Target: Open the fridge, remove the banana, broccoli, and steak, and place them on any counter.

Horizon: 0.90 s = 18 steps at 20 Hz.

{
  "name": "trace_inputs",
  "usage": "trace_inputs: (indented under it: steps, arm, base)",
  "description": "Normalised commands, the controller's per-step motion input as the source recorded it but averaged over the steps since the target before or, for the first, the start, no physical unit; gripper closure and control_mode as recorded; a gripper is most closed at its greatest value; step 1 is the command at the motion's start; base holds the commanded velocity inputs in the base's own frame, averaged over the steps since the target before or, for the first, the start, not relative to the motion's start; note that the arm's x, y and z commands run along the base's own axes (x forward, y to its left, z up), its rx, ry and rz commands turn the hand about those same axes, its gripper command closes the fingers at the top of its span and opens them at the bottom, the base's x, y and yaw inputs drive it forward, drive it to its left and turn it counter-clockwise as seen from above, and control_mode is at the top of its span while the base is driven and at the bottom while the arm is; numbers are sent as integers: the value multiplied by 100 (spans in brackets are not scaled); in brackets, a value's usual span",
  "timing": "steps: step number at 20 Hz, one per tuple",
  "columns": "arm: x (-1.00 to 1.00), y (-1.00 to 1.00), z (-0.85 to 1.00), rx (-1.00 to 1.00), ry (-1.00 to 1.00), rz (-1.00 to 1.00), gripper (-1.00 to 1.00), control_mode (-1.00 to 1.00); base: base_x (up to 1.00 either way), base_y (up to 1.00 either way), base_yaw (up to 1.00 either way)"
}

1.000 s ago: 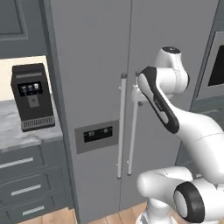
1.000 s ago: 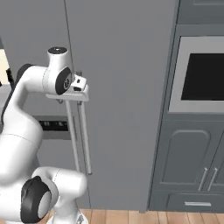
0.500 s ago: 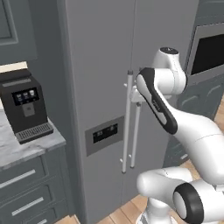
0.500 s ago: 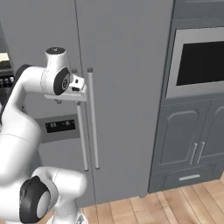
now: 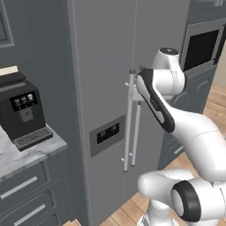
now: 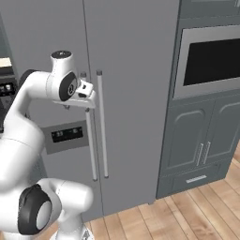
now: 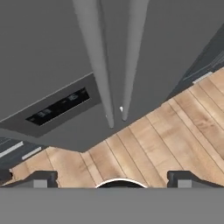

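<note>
Base has swung rightward; jaws spread just before fridge handles.

The light is even and soft in all three views, without a clear source. The fridge looks flat matte grey with no glare. Its two handles throw only weak shadows on the doors. The wooden floor is brighter and warm. Edges are a little soft and pixelated. The hand view shows strong perspective: the handles widen toward the top.
</note>
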Motion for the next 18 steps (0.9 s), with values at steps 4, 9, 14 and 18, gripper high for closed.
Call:
trace_inputs:
  steps: [4, 9, 14, 18]
  arm:
    - [49, -74, -2, 11, -2, 2, -100, -100]
    - [51, -42, -12, 9, -12, 18, -100, -100]
    - [35, 0, -14, 7, -20, 20, -100, -100]
    - [40, -3, -21, 12, -17, 19, -100, -100]
  base:
    - [0, 0, 0]
    - [0, 0, 0]
    - [0, 0, 0]
    - [0, 0, 0]
